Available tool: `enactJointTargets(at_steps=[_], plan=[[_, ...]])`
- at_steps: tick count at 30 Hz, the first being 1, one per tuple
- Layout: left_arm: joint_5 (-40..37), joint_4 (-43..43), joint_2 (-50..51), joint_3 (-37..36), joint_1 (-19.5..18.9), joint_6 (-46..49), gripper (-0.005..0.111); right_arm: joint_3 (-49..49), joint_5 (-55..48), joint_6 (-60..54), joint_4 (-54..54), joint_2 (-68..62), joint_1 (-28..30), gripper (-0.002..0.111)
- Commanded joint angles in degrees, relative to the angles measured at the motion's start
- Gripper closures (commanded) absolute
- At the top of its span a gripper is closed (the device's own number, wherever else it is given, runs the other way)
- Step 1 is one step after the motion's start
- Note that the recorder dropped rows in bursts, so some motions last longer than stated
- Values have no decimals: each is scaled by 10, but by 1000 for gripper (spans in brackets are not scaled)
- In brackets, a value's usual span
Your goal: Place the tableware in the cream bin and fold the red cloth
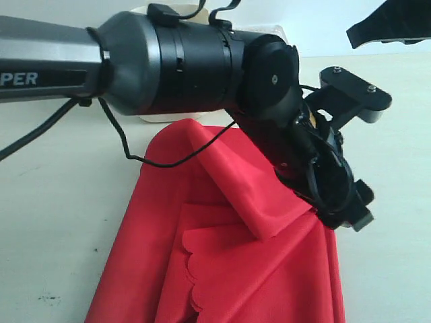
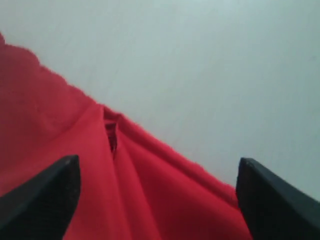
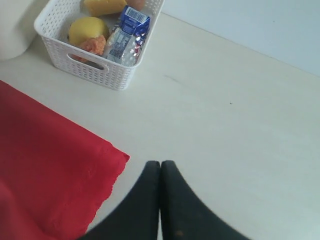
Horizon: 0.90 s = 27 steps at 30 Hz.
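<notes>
Pale worktop point(image 1: 40, 222) bears the rumpled red cloth point(image 1: 222, 269); folding seems in hand; left end effector point(image 2: 157, 180) open over it, right end effector point(image 3: 160, 167) closed, empty; next, pinch an edge.

The red cloth point(image 1: 155, 222) lies bunched on the table point(image 1: 47, 222), one scalloped edge showing.

Bright red cloth point(image 1: 222, 269), white lattice basket point(image 3: 90, 70), blue-white carton point(image 3: 134, 17), pale cream table point(image 3: 240, 115)
</notes>
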<state>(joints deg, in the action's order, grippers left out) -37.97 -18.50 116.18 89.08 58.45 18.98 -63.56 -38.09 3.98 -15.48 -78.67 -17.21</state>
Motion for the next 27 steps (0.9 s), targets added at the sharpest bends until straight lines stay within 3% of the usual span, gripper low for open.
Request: enactJointTargets(at_steps=[1,6,8,9,12,15,20,27], plan=[[-95,27,-32,4,-49,4,33,1,2,21,3,4,4,108],[-146,23,-82,4,-127,4,78,1,-1,2,82,-3,2,108],[-149,23,-109,-7,-162,4,103,1,-17,-80,162,-10,-7,108],[-146,24,-123,-18,-180,6,106,1,-28,-136,213,-15,-14,108],[-132,23,-163,-54,-221,4,106,2,-46,-262,365,-33,-47,108],[-123,24,-207,-107,-261,4,106,2,-47,-313,431,-66,-88,108],[-108,33,-263,-180,-318,4,106,2,-44,-314,439,-150,-174,108],[-90,32,-289,-232,-345,31,106,2,-7,-308,389,-250,-245,108]])
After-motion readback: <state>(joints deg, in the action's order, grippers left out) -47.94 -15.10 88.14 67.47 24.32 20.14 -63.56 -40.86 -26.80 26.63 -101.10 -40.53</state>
